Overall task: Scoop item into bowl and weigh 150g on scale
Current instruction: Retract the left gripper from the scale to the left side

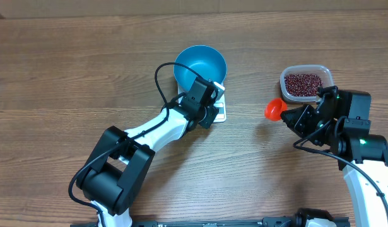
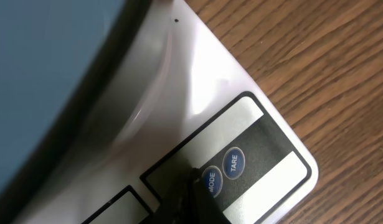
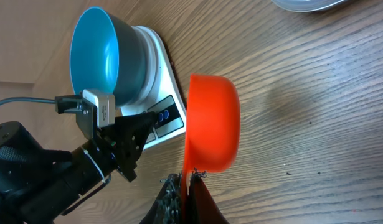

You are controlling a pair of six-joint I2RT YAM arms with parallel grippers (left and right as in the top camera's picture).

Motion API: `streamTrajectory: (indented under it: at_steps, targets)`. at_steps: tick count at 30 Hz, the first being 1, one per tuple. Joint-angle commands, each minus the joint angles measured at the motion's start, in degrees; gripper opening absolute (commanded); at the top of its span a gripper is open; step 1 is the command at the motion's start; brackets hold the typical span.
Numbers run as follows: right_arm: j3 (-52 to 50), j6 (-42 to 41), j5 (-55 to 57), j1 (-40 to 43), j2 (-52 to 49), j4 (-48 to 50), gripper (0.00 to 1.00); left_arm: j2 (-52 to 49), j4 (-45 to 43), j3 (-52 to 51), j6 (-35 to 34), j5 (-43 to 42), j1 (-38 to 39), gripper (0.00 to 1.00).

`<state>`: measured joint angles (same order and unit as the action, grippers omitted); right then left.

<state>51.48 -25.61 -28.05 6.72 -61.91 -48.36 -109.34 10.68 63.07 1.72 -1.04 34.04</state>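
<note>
Evidently the scale (image 2: 197, 81) is being zeroed by the closed left pincer (image 2: 190, 190) — next, the scoop (image 3: 210, 121) clamped in the right pincer (image 3: 186, 185) must be filled from beans (image 1: 303, 82) just beyond it.

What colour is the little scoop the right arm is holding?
The scoop is bright orange-red, clearest in the right wrist view.

**Brown wooden table under soft light**

The table (image 1: 55, 75) fills nearly every view. Its brown wood grain runs side to side in long boards with darker streaks. A paler tan strip (image 1: 181, 5) lies along its far edge in the overhead view; what it is cannot be told. The light is even, and shadows are faint.
</note>
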Motion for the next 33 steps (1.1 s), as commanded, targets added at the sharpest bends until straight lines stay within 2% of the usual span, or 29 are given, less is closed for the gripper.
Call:
streamTrajectory:
  at_steps: [1,8,15,21,28,33]
  targets:
    - [1.09,0.44,0.61,0.15,0.66,0.00,0.04,-2.71,1.68,-0.22,0.81,0.63,0.07,0.04]
    - [1.09,0.42,0.61,0.15,0.66,0.02,0.04,2.89,4.76,4.07,0.90,1.40,0.07,0.04]
    - [1.09,0.44,0.63,0.15,0.66,0.07,0.04,17.05,22.03,14.60,0.83,-4.52,0.11,0.04]
    - [1.09,0.63,0.68,0.15,0.66,0.22,0.04,25.81,30.99,18.23,0.42,-4.74,-1.38,0.04]
    - [1.09,0.63,0.66,0.15,0.66,0.44,0.04,32.70,36.00,18.86,-4.74,-6.05,-10.86,0.04]
    - [1.09,0.68,1.97,0.15,0.68,1.01,0.04,33.59,40.02,18.84,-4.72,-18.12,-24.20,0.04]
